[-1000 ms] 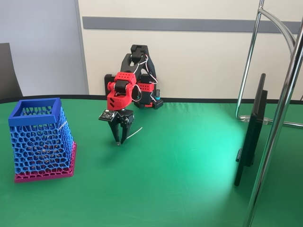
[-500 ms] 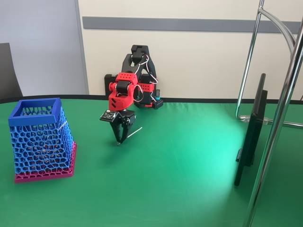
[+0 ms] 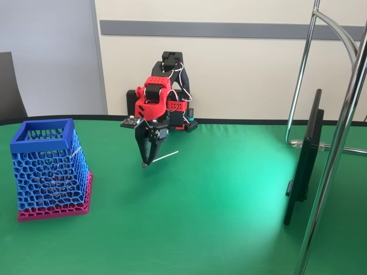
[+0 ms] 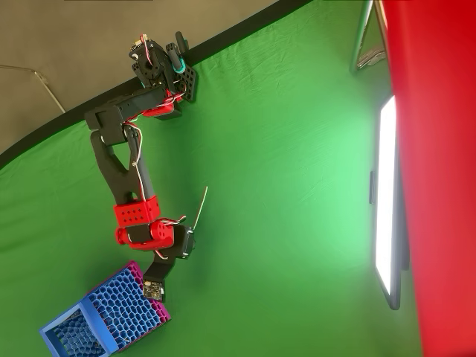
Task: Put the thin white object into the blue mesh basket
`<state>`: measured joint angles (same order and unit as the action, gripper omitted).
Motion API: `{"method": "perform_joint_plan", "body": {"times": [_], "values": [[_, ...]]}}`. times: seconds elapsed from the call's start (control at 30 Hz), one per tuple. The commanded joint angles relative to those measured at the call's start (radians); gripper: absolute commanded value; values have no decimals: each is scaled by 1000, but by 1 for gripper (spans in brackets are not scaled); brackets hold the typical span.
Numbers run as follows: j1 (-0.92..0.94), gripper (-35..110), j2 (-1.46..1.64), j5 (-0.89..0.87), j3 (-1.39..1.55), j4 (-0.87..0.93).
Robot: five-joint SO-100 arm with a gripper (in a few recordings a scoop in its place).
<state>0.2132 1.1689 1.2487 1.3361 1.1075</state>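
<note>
Green cloth tabletop (image 3: 218, 206), black-edged at the back, against a cream wall with a grey strip.

Arm: red and black, base at the rear edge of the tabletop, elbow folded, wrist pointing down in the fixed view.

Pincer (image 3: 145, 162): black, tips low and close together, raised off the cloth; clenched on the thin white stick at its lower end. From above, pincer (image 4: 187, 244) seen beside the red wrist block.

Thin white stick (image 3: 164, 156): held at one end, slanting up and to the right from the tips in the fixed view, clear of the cloth. From overhead (image 4: 200, 205), running away from the wrist toward the arm's base side, slightly curved. Dark tip not discernible.

Blue mesh basket (image 3: 43, 130): upright at the left of the tabletop in the fixed view, honeycomb walls, solid square blue rim, magenta base. Well apart from the pincer in that view; from overhead (image 4: 67, 329), in the lower left corner, near the wrist's circuit board. Contents not discernible.

Flat screen (image 3: 307, 154): seen edge-on at the right, upright.

Chrome tube frame (image 3: 338, 143): at the right edge, standing on the tabletop.
</note>
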Motion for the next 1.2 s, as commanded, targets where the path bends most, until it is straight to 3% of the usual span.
{"method": "perform_joint_plan", "body": {"times": [0.0, 0.2, 0.67, 1.17], "values": [[-20, 1, 100, -61, -54, 5], [-29, 1, 186, -215, -115, -41], [91, 1, 235, -575, -345, -365], [281, 2, 98, -819, -588, -383]]}}
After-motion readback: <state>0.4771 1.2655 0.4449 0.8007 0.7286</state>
